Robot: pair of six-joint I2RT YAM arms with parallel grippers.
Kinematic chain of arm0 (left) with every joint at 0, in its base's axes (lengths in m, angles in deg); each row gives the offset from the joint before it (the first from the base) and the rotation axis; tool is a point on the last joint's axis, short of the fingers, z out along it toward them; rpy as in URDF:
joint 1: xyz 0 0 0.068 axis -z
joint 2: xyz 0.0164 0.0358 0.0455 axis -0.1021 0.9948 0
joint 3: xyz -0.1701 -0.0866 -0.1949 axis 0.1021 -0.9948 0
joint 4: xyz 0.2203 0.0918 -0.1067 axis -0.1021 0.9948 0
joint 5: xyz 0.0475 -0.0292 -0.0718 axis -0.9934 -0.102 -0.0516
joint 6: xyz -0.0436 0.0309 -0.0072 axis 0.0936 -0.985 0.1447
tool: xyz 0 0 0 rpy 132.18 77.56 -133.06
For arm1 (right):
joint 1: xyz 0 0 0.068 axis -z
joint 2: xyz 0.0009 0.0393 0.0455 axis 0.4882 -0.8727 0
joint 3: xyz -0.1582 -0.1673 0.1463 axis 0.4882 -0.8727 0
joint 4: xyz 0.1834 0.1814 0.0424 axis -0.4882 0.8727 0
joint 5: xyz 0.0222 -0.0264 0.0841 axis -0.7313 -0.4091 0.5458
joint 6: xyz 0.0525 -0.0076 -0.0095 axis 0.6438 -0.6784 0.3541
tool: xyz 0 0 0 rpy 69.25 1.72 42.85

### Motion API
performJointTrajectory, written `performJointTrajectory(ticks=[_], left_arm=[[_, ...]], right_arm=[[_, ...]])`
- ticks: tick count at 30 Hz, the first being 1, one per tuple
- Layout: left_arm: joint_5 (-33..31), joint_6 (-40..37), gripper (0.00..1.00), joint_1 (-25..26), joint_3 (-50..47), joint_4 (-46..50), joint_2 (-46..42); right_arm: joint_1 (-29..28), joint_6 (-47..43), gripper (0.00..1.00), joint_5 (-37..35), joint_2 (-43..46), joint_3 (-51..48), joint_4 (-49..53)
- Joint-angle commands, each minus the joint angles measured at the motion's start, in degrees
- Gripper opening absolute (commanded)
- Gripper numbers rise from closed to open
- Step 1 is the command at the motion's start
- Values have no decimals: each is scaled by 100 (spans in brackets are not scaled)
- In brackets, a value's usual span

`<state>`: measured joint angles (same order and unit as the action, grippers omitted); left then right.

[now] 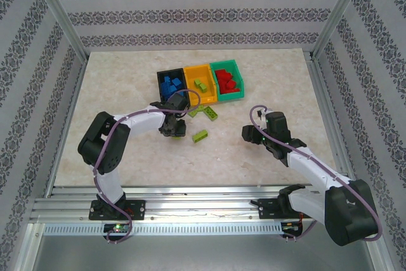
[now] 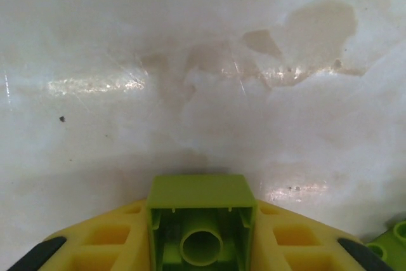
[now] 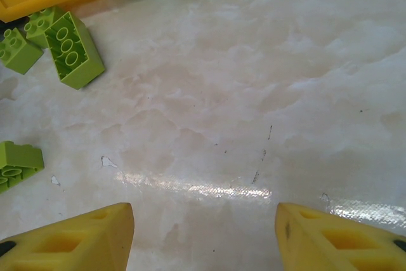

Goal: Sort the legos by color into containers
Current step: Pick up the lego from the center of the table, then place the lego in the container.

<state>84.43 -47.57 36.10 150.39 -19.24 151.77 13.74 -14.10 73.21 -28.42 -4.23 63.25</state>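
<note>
In the left wrist view a lime green lego [image 2: 200,191] sits clamped between my yellow fingers [image 2: 108,239], its hollow underside facing the camera. My left gripper [image 1: 172,127] is shut on it, low over the table just in front of the black container [image 1: 161,78]. That container holds blue legos [image 1: 169,85]. The orange-yellow container [image 1: 190,70] has lime legos in it and the teal green container [image 1: 232,63] has red ones [image 1: 226,81]. My right gripper [image 1: 250,134] stands open over bare table, with nothing between its fingers [image 3: 95,233].
Loose lime legos lie in front of the containers: a brick [image 1: 200,135], a flat piece [image 1: 204,113], and in the right wrist view a long brick [image 3: 73,49] with two smaller ones [image 3: 18,49] [image 3: 16,163]. Metal frame posts stand at the table corners.
</note>
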Motion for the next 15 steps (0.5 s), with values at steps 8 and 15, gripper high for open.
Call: performJointTrajectory(ticks=[8,15], left_arm=[[318,-181,29,-69,409,-238,-322],[419,-527,31,-78,1788,166,267]], right_arm=[[13,88,61,45,-76,-60,-162],[18,86,61,67,-18,-90,-171]])
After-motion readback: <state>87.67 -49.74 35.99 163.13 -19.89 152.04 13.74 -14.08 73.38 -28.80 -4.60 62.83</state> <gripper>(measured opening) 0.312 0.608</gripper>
